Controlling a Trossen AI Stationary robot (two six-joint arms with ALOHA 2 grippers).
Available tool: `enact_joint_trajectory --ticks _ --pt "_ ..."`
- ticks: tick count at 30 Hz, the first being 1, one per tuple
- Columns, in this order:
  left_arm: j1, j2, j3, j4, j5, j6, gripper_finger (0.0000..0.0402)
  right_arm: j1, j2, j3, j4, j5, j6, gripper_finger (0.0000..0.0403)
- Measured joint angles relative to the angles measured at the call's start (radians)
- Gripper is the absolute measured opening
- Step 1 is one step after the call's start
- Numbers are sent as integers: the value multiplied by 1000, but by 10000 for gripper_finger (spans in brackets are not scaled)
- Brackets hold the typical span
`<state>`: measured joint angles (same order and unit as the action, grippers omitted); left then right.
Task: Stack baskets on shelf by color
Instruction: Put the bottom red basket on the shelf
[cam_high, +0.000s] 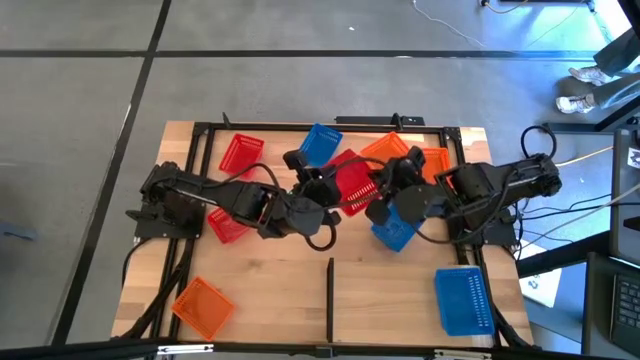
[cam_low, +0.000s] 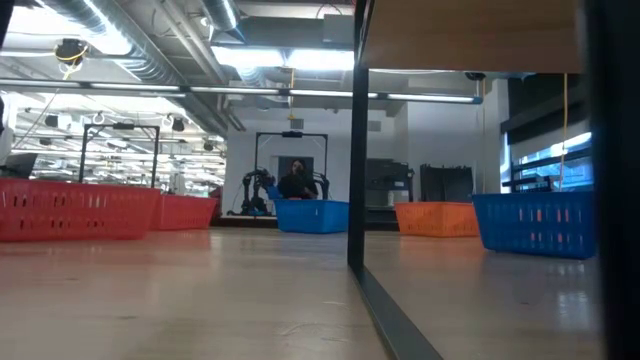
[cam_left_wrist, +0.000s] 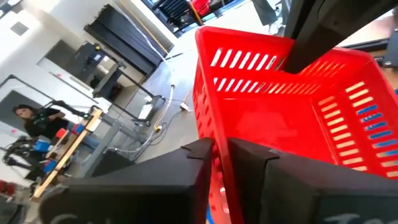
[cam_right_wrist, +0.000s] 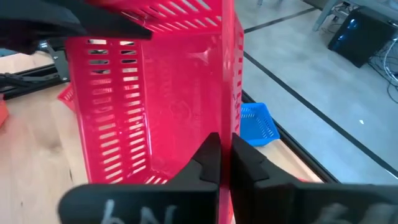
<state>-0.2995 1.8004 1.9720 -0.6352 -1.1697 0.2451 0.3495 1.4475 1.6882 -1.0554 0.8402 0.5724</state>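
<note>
A red basket (cam_high: 352, 182) hangs above the middle of the shelf (cam_high: 270, 300), held between both arms. My left gripper (cam_high: 326, 192) comes at it from the left and is just opening around one wall. My right gripper (cam_high: 385, 186) comes from the right and is shut on the adjoining wall. Each wrist view shows the basket's slotted inside (cam_left_wrist: 292, 112) (cam_right_wrist: 155, 106) close up. Loose baskets rest bottom down on the board: red (cam_high: 240, 152), blue (cam_high: 320, 142), orange (cam_high: 385, 148). My left gripper (cam_left_wrist: 221, 149) has the red basket's wall (cam_left_wrist: 214, 134) between its two fingers, one finger inside the basket and one outside. The fingers come nearly level from the table's left. The basket is tipped and clear of the board. My right gripper (cam_right_wrist: 225, 146) pinches the adjoining wall (cam_right_wrist: 228, 118) at its rim, one finger inside and one outside. The fingers slant down from the table's right. The basket hangs tipped on its side, clear of the shelf.
More baskets lie around: red (cam_high: 228, 225), blue (cam_high: 395, 228), orange (cam_high: 432, 160), orange (cam_high: 203, 305) near left, blue (cam_high: 463, 300) near right. A black divider strip (cam_high: 330, 298) stands at the near edge. Black frame rails (cam_high: 300, 126) run along the board's sides. A person (cam_low: 297, 180) sits far behind.
</note>
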Motion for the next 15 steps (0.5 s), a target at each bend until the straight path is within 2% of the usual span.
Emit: enact_joint_trajectory --ticks 6,11,15 --pt "7 0 0 2 22 1 72 0 0 0 3 -2 5 6" --pt "-25 -3 0 5 14 22 75 1 0 0 -37 2 75 4" --pt "-60 -8 0 76 -28 101 75 0 -1 0 -72 5 106 4"
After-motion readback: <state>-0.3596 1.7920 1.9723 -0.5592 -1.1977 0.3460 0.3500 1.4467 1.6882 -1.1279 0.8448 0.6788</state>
